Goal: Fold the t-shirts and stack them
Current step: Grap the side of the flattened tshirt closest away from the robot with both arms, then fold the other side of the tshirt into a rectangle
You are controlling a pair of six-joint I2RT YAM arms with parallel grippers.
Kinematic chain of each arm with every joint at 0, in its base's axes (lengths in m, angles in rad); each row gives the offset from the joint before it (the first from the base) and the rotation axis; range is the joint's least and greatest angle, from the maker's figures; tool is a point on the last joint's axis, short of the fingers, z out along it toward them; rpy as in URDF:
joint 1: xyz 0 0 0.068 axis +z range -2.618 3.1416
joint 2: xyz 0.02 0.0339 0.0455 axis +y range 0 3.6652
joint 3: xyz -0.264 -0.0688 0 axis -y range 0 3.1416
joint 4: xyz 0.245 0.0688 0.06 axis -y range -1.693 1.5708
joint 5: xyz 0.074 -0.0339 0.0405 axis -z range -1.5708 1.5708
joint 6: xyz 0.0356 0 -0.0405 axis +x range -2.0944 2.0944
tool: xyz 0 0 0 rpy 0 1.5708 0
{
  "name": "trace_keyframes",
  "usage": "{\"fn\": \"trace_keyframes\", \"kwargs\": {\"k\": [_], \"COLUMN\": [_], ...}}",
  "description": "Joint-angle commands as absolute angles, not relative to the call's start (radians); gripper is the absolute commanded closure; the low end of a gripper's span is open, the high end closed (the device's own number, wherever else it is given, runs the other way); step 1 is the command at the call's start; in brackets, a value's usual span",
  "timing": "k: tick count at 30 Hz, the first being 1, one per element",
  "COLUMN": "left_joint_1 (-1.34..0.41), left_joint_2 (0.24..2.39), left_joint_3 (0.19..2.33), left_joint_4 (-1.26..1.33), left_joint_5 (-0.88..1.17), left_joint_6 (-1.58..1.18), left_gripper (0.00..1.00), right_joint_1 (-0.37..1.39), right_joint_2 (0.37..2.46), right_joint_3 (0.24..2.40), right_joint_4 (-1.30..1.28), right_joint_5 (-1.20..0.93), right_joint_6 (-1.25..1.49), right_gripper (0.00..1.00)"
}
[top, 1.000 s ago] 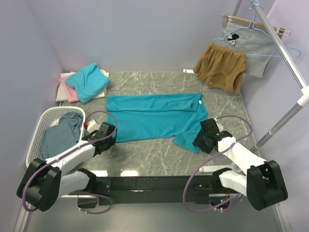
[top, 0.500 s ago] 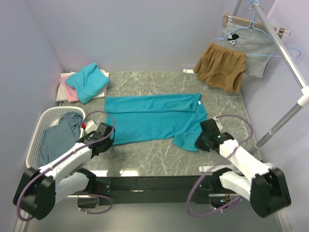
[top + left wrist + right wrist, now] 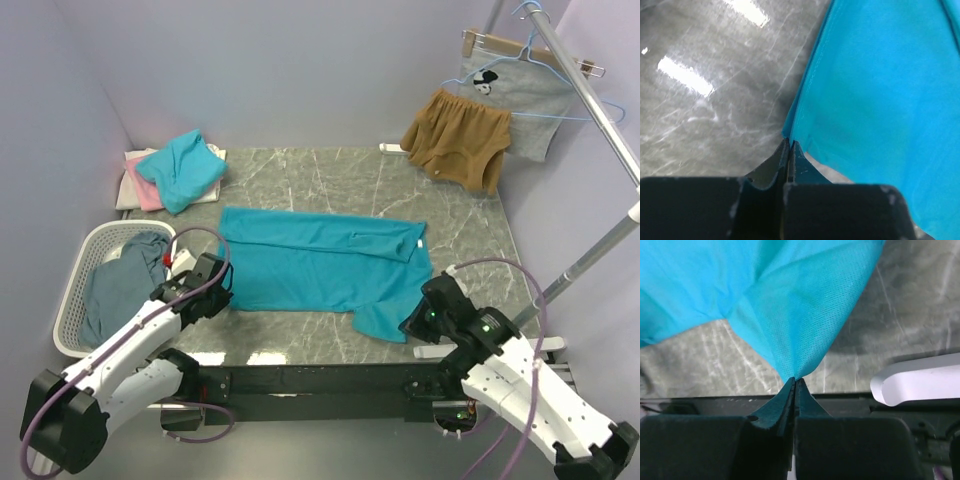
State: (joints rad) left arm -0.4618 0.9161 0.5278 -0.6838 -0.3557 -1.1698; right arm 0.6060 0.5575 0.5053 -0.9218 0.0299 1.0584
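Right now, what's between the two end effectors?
The spread teal t-shirt spans the whole gap in the top view; the left end effector and right end effector each pinch its near edge.

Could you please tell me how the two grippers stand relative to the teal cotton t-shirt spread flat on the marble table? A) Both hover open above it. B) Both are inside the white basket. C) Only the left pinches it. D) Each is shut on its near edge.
D: in the wrist views the left gripper and the right gripper each pinch the teal cotton t-shirt with jaws closed.
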Motion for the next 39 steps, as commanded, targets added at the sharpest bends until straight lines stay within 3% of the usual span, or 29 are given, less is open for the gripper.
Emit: {"fn": "trace_keyframes", "kwargs": {"k": [1,8,15,24,34,39], "left_joint_1": [-0.477,-0.477,-0.477,-0.477,-0.476,-0.457], "left_joint_2": [0.838,0.778,0.799,0.745,0.905,0.998], "left_joint_3": [0.569,0.738,0.779,0.816,0.772,0.733], "left_joint_4": [-0.753,-0.905,-0.940,-0.997,-0.821,-0.730], "left_joint_5": [-0.389,-0.526,-0.552,-0.632,-0.606,-0.609], "left_joint_6": [-1.210,-1.220,-1.230,-1.258,-1.184,-1.157], "left_gripper": [0.99,0.99,0.99,0.99,0.99,0.99], "right_joint_1": [0.611,0.611,0.611,0.612,0.595,0.526], "right_joint_2": [0.448,0.524,0.693,0.627,0.926,1.074], "right_joint_3": [0.600,0.742,0.779,0.779,0.798,0.824], "right_joint_4": [-1.066,-1.048,-0.876,-0.882,-0.776,-0.693], "right_joint_5": [0.124,0.296,0.204,0.216,0.394,0.385], "right_joint_6": [1.147,1.060,0.910,0.848,0.744,0.671], "right_gripper": [1.00,1.00,1.00,1.00,1.00,1.00]}}
